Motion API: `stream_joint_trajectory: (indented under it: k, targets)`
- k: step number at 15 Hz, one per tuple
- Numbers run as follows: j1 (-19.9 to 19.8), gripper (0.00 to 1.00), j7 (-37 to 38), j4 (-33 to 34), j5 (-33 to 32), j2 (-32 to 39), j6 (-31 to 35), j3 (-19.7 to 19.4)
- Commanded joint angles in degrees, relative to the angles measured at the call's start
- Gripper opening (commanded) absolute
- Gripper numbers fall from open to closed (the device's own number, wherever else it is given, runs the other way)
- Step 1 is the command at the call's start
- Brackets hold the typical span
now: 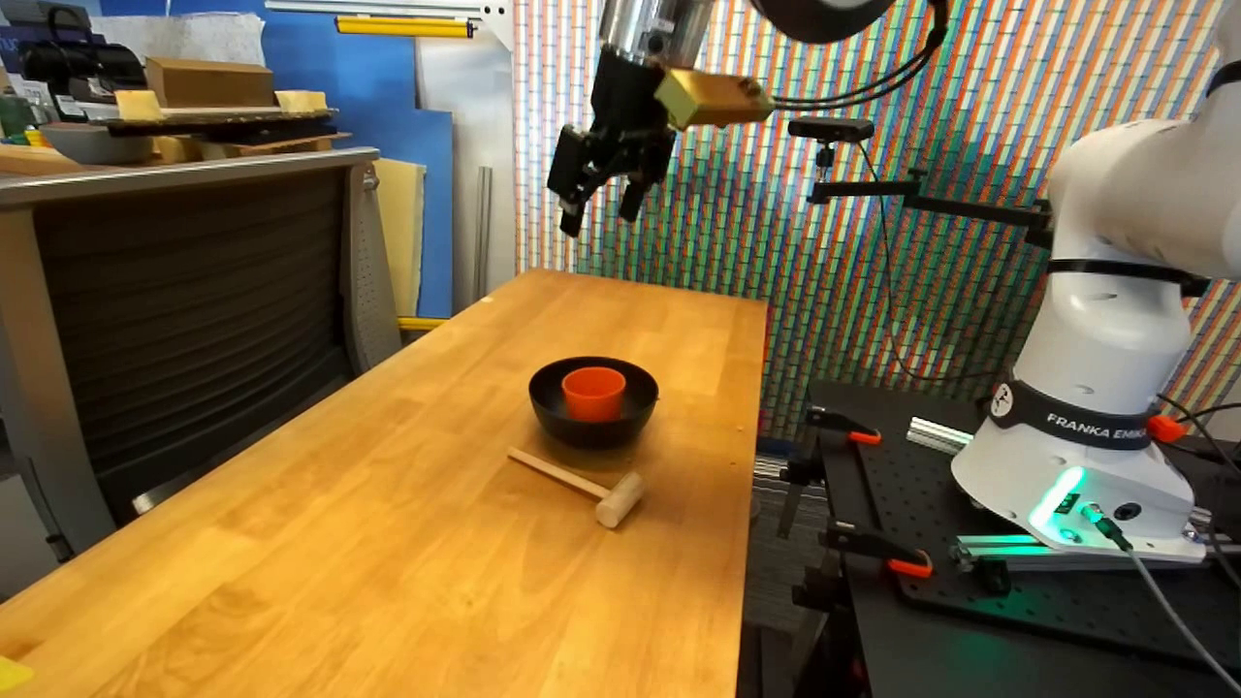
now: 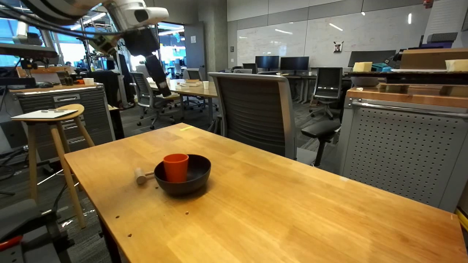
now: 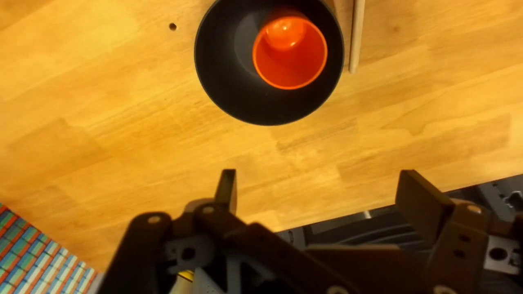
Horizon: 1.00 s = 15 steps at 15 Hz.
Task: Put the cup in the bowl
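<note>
Pretty clearly a robotics lab sharing floor space with an office. A white robot arm marked Franka Emika sits off one long edge of the wooden bench, over a black perforated plate with orange-tipped clamps nearby. Past the opposite long edge it's desk territory: an office chair close by, then monitors and a big whiteboard, plus a pegboard-sided workbench, so kinda workshop-y too. Off one corner on the arm's side there's a wooden stool in front of a drawer cabinet.
</note>
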Motion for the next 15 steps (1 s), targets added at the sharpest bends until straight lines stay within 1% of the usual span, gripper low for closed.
stream_joint_trajectory:
  k: [1, 4, 7, 8, 10, 15]
  targets:
    - [2.19, 1.0, -13.44, 2.17, 9.44, -6.76, -11.01, 2.56]
    - [3.94, 1.0, -22.8, 3.92, 17.01, -9.45, -17.92, 3.64]
    - [5.06, 1.0, -31.18, 5.83, 20.99, -10.17, -26.12, 3.41]
    - [3.07, 1.0, -26.19, 4.21, 19.0, -9.5, -21.57, 5.22]
    - [3.37, 1.0, -29.09, 4.94, 20.05, -9.76, -24.29, 5.04]
    - [3.44, 1.0, -30.08, 5.02, 20.14, -9.74, -24.78, 5.0]
